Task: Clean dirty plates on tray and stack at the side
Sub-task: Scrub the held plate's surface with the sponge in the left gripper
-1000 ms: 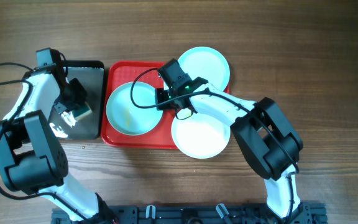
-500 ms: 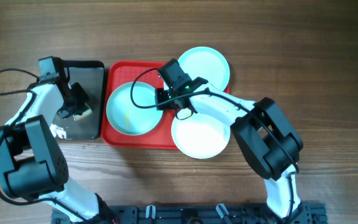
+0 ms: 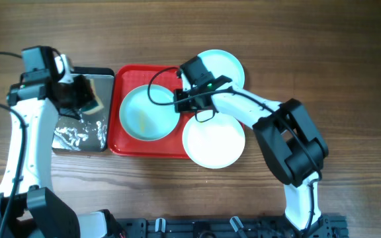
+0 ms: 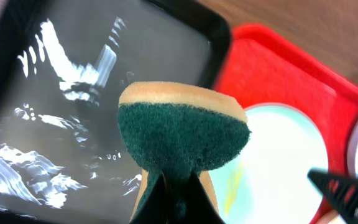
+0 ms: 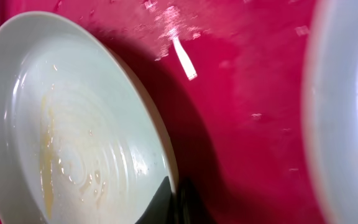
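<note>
A dirty plate with a yellow smear lies on the red tray. My right gripper is shut on that plate's right rim; the right wrist view shows the jaws pinching the edge of the plate, which looks lifted off the tray on that side. My left gripper is shut on a green and tan sponge held above the black tray. In the left wrist view, the sponge hangs over the edge between the black tray and the red tray.
Two clean-looking plates sit at the red tray's right side, one at the back and one at the front, each partly over the rim. The black tray's floor is wet and shiny. Bare wooden table surrounds everything.
My left gripper closed on the sponge and lifted it off the black tray, shifting toward the back. The right gripper and its plate moved slightly right.
</note>
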Controlling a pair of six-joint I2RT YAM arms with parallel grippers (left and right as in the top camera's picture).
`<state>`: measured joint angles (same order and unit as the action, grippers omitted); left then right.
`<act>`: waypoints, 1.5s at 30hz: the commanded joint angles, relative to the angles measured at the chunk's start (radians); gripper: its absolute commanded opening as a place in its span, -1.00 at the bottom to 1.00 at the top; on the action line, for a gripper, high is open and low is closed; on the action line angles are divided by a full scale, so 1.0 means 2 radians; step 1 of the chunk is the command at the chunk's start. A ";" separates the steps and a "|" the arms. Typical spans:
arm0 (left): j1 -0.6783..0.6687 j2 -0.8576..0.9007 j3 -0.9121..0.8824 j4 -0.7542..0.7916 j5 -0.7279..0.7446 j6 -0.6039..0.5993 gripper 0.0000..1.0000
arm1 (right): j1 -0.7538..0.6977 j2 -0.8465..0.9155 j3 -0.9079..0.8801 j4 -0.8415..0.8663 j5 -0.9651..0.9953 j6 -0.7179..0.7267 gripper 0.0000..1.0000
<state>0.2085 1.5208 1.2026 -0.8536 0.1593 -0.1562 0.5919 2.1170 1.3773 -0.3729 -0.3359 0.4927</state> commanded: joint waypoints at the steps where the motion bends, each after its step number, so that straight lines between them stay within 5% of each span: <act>1: -0.045 0.006 0.003 -0.002 0.021 0.024 -0.92 | -0.010 0.003 0.001 -0.005 -0.033 -0.011 -0.91; 16: -0.163 0.156 0.003 0.029 0.014 0.005 -0.92 | -0.010 0.004 0.001 -0.009 -0.032 -0.009 -0.91; 27: -0.216 0.205 0.003 0.024 -0.038 -0.104 -0.92 | -0.010 0.021 0.001 -0.003 -0.052 0.018 -0.92; 31: -0.215 0.205 0.003 0.007 -0.070 -0.200 -0.92 | -0.010 0.035 0.001 -0.005 -0.091 0.025 -0.91; 39: -0.237 0.205 0.003 -0.008 0.090 -0.212 -0.92 | -0.010 0.035 0.001 -0.002 -0.091 0.025 -0.91; 42: -0.260 0.205 0.003 0.014 0.061 -0.201 -0.92 | -0.010 0.035 0.001 -0.002 -0.091 0.025 -0.91; 45: -0.272 0.205 0.003 0.053 -0.047 -0.229 -0.92 | -0.010 0.035 0.001 -0.003 -0.091 0.024 -0.92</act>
<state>-0.3050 1.8992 1.2167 -0.8043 0.2127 -0.5594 0.5579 2.1391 1.3773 -0.3805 -0.4625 0.5129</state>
